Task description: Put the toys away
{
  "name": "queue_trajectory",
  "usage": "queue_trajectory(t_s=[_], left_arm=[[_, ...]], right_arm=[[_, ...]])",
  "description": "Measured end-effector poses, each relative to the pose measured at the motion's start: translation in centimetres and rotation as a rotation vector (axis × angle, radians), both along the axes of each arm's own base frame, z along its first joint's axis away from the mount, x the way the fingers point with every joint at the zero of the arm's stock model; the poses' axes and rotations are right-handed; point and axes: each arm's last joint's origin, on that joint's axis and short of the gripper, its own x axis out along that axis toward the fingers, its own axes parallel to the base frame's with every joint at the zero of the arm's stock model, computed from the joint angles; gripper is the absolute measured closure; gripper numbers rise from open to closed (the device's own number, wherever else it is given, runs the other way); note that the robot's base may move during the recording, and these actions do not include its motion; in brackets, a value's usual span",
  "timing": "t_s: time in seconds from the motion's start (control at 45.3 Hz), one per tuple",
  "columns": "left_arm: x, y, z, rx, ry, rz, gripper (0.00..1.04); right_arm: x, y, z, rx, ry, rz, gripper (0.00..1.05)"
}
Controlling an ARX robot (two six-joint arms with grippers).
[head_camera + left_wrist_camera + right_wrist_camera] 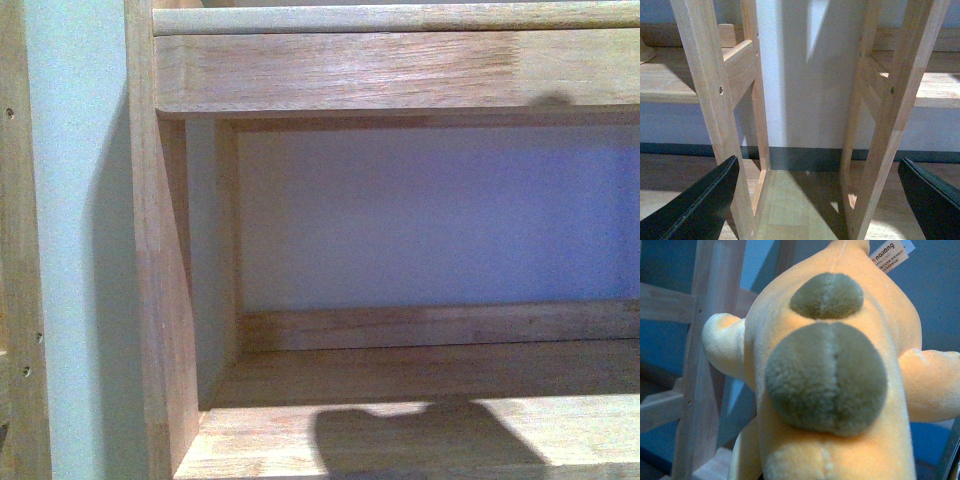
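Only at right wrist: plush toy (830, 390)

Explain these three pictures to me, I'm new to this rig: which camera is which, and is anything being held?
This is a two-armed robot with a camera on its body and one on each wrist. The body camera faces a wooden shelf; the board in view is bare, with only a shadow on it. The left wrist camera shows the left gripper, its dark fingers wide apart and empty, before wooden shelf legs. The right wrist camera is filled by the orange-yellow plush toy, very close, probably held; its gripper isn't visible.
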Motion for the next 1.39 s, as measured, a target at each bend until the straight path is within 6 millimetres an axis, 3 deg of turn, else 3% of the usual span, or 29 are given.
queue_trajectory(t_s=[0.11, 0.199, 0.397, 0.64, 0.773, 1.104, 1.391], left_arm=[[0.0, 0.0, 0.0, 0.0, 0.0, 0.0, 0.06], [0.0, 0.0, 0.0, 0.0, 0.0, 0.0, 0.06], [0.0, 0.0, 0.0, 0.0, 0.0, 0.0, 0.06], [0.0, 0.0, 0.0, 0.0, 0.0, 0.0, 0.06], [0.0, 0.0, 0.0, 0.0, 0.0, 0.0, 0.06], [0.0, 0.0, 0.0, 0.0, 0.0, 0.0, 0.06], [0.0, 0.0, 0.0, 0.0, 0.0, 0.0, 0.06]], right_arm=[[0.9, -0.5, 3.5, 0.006, -0.045, -0.023, 0.97], [3.1, -0.8, 6.8, 0.027, -0.071, -0.063, 0.97], [11.0, 0.4, 11.0, 0.116, -0.001, -0.107, 0.97], [16.4, 2.6, 12.0, 0.179, 0.09, -0.073, 0.97], [19.5, 4.9, 12.6, 0.24, 0.156, 0.004, 0.97], [23.1, 8.0, 12.8, 0.393, 0.264, 0.149, 0.97], [26.0, 10.7, 11.4, 0.488, 0.383, 0.259, 0.97]])
